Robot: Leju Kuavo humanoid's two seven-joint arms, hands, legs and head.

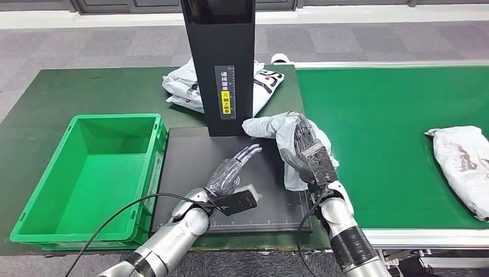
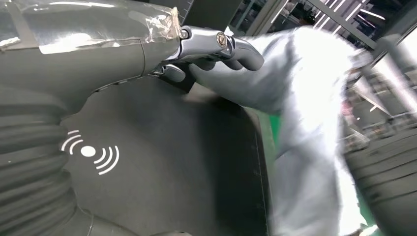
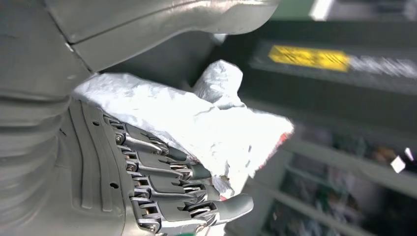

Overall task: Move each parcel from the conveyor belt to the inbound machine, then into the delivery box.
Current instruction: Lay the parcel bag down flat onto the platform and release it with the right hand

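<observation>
Our right hand [image 1: 311,154] is letting go of a grey parcel [image 1: 275,128] above the inbound machine's black platform [image 1: 190,156], beside its upright column [image 1: 222,63]. Our left hand [image 1: 233,170] is hovering over the platform, fingers [image 1: 249,152] released and holding nothing. Another parcel [image 1: 464,164] is lying on the conveyor belt [image 1: 375,115]; the green delivery box [image 1: 92,173] is sitting left.
</observation>
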